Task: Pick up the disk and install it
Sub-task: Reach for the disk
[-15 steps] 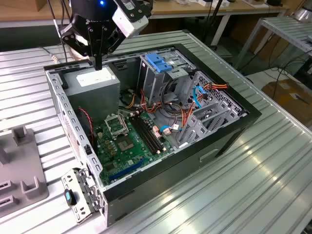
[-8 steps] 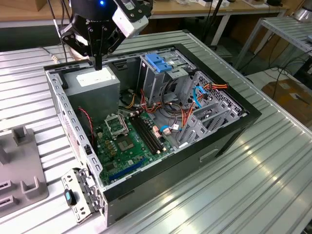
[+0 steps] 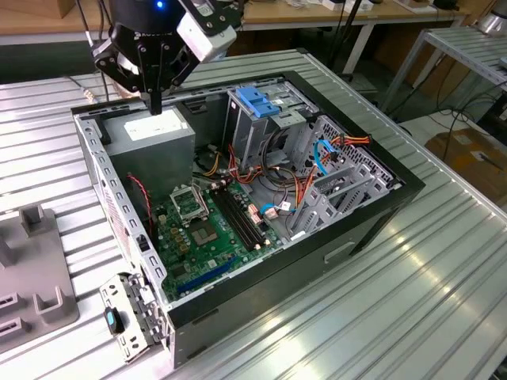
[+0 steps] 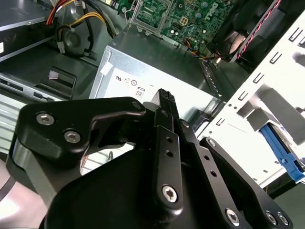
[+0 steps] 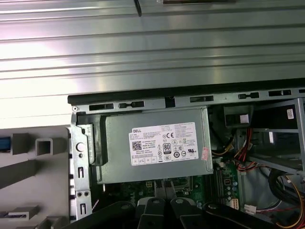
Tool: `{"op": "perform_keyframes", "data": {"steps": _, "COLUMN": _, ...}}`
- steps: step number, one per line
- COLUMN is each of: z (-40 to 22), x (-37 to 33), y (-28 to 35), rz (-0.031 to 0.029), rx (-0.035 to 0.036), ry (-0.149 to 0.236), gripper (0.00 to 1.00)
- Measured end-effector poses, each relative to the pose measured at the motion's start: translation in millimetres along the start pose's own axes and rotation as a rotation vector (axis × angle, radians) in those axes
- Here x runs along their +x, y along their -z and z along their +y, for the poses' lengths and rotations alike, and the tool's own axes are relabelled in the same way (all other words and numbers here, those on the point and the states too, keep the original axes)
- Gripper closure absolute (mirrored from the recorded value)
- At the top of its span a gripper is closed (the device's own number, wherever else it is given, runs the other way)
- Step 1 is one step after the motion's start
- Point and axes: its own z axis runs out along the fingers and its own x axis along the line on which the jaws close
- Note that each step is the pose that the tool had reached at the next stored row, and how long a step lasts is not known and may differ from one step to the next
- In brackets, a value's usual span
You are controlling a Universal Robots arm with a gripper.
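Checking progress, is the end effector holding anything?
No, the end effector hangs empty above the grey power supply in the exterior view.

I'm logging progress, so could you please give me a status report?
Tool shut, empty, over grey power supply. Disk, blue frame, at drive cage top. Loose cables beside cage.

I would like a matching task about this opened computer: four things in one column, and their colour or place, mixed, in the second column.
1. gripper
2. power supply box
3. motherboard
4. disk carrier

a. green, flat on the floor of the case
b. bright blue, at the top of the drive cage
c. black, hanging above the case
d. grey with a white label

Pairs: 1-c, 2-d, 3-a, 4-b.
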Motion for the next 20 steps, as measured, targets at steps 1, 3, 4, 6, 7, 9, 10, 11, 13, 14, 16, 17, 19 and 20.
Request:
{"op": "perform_keyframes", "data": {"steps": 1, "z": -0.1, "x": 1.4, "y": 0.0, "rz": 0.0000, "rx": 0.0000, "ry": 0.000, "gripper": 0.89}}
{"op": "perform_keyframes", "data": {"steps": 3, "z": -0.2, "x": 2.7, "y": 0.1, "rz": 0.0000, "rx": 0.0000, "ry": 0.000, "gripper": 0.89}}
{"op": "perform_keyframes", "data": {"steps": 4, "z": -0.2, "x": 2.8, "y": 0.1, "rz": 0.0000, "rx": 0.0000, "ry": 0.000, "gripper": 0.89}}
{"op": "perform_keyframes", "data": {"steps": 6, "z": -0.2, "x": 2.8, "y": 0.1, "rz": 0.0000, "rx": 0.0000, "ry": 0.000, "gripper": 0.89}}
{"op": "perform_keyframes", "data": {"steps": 7, "z": -0.2, "x": 2.9, "y": 0.1, "rz": 0.0000, "rx": 0.0000, "ry": 0.000, "gripper": 0.89}}
{"op": "perform_keyframes", "data": {"steps": 9, "z": -0.2, "x": 2.9, "y": 0.1, "rz": 0.0000, "rx": 0.0000, "ry": 0.000, "gripper": 0.89}}
{"op": "perform_keyframes", "data": {"steps": 10, "z": -0.2, "x": 3.0, "y": 0.1, "rz": 0.0000, "rx": 0.0000, "ry": 0.000, "gripper": 0.89}}
{"op": "perform_keyframes", "data": {"steps": 11, "z": -0.3, "x": 3.7, "y": 0.1, "rz": 0.0000, "rx": 0.0000, "ry": 0.000, "gripper": 0.89}}
{"op": "perform_keyframes", "data": {"steps": 13, "z": -0.4, "x": 4.8, "y": 0.2, "rz": 0.0000, "rx": 0.0000, "ry": 0.000, "gripper": 0.89}}
{"op": "perform_keyframes", "data": {"steps": 14, "z": -0.5, "x": 5.9, "y": 0.2, "rz": 0.0000, "rx": 0.0000, "ry": 0.000, "gripper": 0.89}}
{"op": "perform_keyframes", "data": {"steps": 16, "z": -0.5, "x": 7.2, "y": 0.2, "rz": 0.0000, "rx": 0.0000, "ry": 0.000, "gripper": 0.89}}
{"op": "perform_keyframes", "data": {"steps": 17, "z": -0.6, "x": 7.9, "y": 0.2, "rz": 0.0000, "rx": 0.0000, "ry": 0.000, "gripper": 0.89}}
{"op": "perform_keyframes", "data": {"steps": 19, "z": -0.7, "x": 8.9, "y": 0.2, "rz": 0.0000, "rx": 0.0000, "ry": 0.000, "gripper": 0.89}}
{"op": "perform_keyframes", "data": {"steps": 20, "z": -0.7, "x": 9.2, "y": 0.2, "rz": 0.0000, "rx": 0.0000, "ry": 0.000, "gripper": 0.89}}
